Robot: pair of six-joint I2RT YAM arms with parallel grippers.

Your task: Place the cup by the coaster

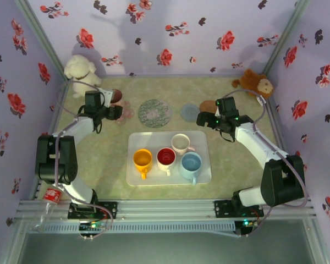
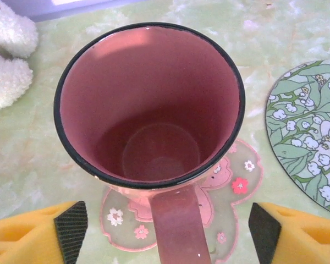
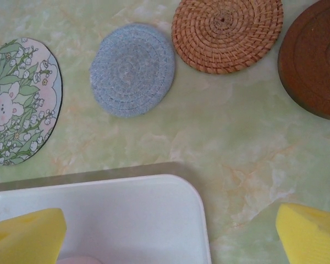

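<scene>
Top view: a pale green marbled bench [image 1: 99, 165] stands inside floral walls [image 1: 170, 33]. A white tray [image 1: 204, 175] at centre holds four coloured mugs [image 1: 166, 157].

Left wrist view: the pink cup [image 2: 148, 104] stands upright on a flower-shaped coaster [image 2: 239, 176]. The left claw [image 2: 168, 234] is spread wide, clear of the handle.

Right wrist view: the right claw [image 3: 170, 236] gapes over the tray's corner, below a blue knitted mat [image 3: 132, 69].

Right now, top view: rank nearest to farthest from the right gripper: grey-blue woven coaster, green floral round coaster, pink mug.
1. Grey-blue woven coaster, just left of the right gripper.
2. Green floral round coaster, centre back.
3. Pink mug, far left.
</scene>
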